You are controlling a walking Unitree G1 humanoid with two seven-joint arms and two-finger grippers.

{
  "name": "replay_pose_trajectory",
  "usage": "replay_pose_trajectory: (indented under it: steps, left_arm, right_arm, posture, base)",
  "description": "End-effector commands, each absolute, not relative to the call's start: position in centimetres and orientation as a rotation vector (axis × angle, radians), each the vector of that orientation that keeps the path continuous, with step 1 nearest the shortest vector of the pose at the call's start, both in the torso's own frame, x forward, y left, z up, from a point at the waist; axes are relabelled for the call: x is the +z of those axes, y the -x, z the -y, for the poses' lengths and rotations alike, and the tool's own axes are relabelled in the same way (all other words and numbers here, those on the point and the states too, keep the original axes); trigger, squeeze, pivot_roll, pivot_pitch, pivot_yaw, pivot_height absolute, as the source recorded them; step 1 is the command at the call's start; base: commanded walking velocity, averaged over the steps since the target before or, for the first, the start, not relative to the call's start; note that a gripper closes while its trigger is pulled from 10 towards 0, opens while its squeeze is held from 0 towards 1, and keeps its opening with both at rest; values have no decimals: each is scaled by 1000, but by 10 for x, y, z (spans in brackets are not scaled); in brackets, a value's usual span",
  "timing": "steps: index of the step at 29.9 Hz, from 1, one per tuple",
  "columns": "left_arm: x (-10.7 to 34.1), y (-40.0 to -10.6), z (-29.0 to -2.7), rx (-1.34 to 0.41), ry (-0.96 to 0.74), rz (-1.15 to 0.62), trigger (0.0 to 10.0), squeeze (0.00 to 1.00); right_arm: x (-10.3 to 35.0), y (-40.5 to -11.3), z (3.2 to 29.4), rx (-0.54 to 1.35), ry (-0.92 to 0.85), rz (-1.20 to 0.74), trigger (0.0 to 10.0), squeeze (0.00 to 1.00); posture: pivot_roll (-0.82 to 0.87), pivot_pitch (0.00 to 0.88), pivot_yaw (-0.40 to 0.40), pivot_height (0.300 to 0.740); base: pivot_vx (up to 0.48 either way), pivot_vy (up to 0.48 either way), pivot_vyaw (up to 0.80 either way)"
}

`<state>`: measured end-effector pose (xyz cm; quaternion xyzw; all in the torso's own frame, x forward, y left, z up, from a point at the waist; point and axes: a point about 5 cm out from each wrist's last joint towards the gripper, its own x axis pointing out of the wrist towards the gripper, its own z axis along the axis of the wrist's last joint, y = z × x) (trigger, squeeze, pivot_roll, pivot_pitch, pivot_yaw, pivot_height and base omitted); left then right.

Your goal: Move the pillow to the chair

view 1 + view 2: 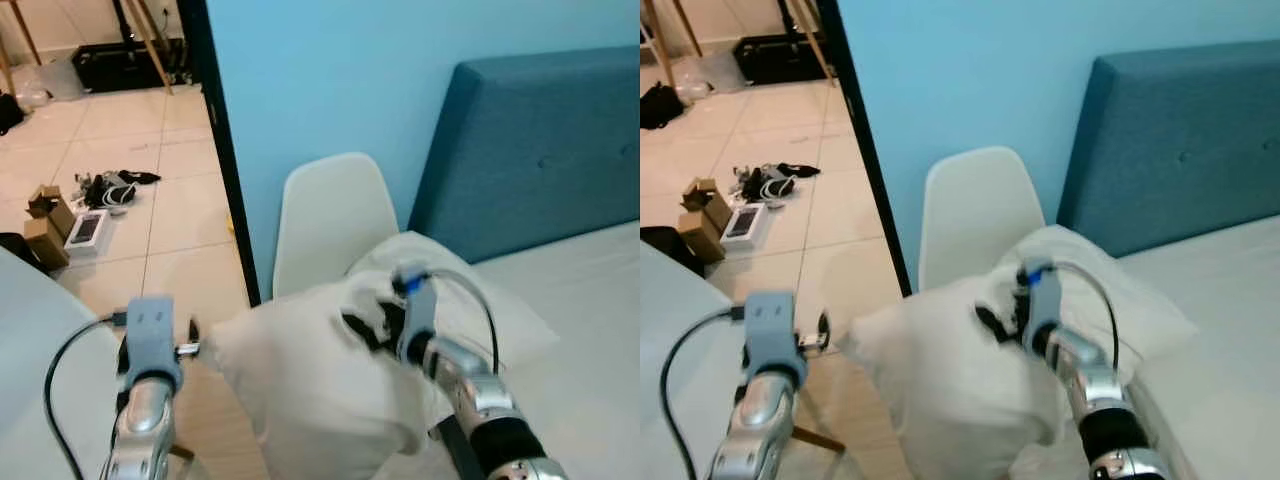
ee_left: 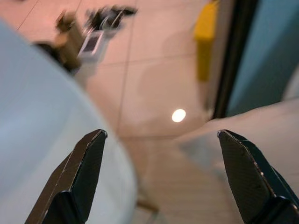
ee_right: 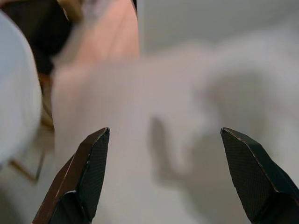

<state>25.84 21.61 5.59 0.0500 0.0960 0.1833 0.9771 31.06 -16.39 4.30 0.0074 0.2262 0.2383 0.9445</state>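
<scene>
Silver forearms rise from the 6 o'clock edge of the head views, one on each side of the white pillow (image 1: 310, 385). At 7 o'clock, the left tool (image 2: 161, 175) hovers just beside the pillow's left corner; its wrist view shows both black fingers spread wide, with tiled floor (image 1: 130, 130) between them and nothing gripped. Toward 5 o'clock, the right tool (image 3: 163, 175) points at the pillow's upper face near its middle. Its fingers (image 3: 84, 172) are also wide apart with pillow fabric filling the gap, though whether the tips touch the cloth I cannot tell.

That pillow sits near the bed's (image 1: 590, 300) left edge, its bulk bulging toward the robot, with a second white cushion or fold (image 1: 500, 300) behind it at 3 o'clock. Directly beyond, at 12 o'clock, stands the white chair (image 1: 330, 215), its backrest against the light blue wall (image 1: 330, 70). A blue headboard (image 1: 540, 150) rises at 2 o'clock. A dark door frame (image 1: 225, 150) runs up at 11 o'clock, and past it small boxes (image 1: 50, 225) and cables (image 1: 115, 187) lie scattered on the floor at 10 o'clock.
</scene>
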Motion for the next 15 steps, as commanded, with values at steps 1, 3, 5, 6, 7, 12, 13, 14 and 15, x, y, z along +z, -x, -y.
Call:
replay_pose_trajectory:
  steps: [1,3,5,6,7,12,13,14,15]
  left_arm:
    - [43,-250,-219,380,-121,-229,10000,0]
    - [22,-240,-220,371,-120,-308,10000,0]
    - [8,-233,-220,372,-102,-371,10000,0]
    - [-5,-227,-221,383,-86,-432,10000,0]
    - [-15,-221,-221,389,-75,-477,10000,0]
    - [-47,-199,-223,387,-134,-648,10000,0]
    - [-54,-190,-224,390,-145,-703,10000,0]
    - [-54,-190,-224,390,-145,-703,10000,0]
    - [-59,-185,-225,393,-150,-734,10000,0]
  right_arm:
    - [29,-302,170,463,19,-502,10000,0]
    - [16,-294,178,401,22,-548,10000,0]
    - [7,-289,182,370,21,-587,10000,0]
    - [-2,-283,187,338,35,-632,10000,0]
    - [-10,-276,191,314,47,-672,10000,0]
    - [-45,-237,205,228,58,-857,10000,0]
    - [-52,-226,209,208,57,-899,10000,0]
    - [-52,-226,209,208,57,-899,10000,0]
    - [-56,-220,211,197,60,-919,10000,0]
  posture:
    - [-173,95,9,740]
    - [-177,97,10,740]
    - [-177,97,10,740]
    - [-190,98,13,740]
    - [-193,98,12,740]
    - [-183,95,8,740]
    - [-183,95,8,740]
    - [-183,95,8,740]
    - [-172,95,7,740]
  base:
    - [0,0,0]
    - [0,0,0]
    - [0,0,0]
    - [0,0,0]
    - [0,0,0]
    - [0,0,0]
    - [0,0,0]
    - [0,0,0]
    - [0,0,0]
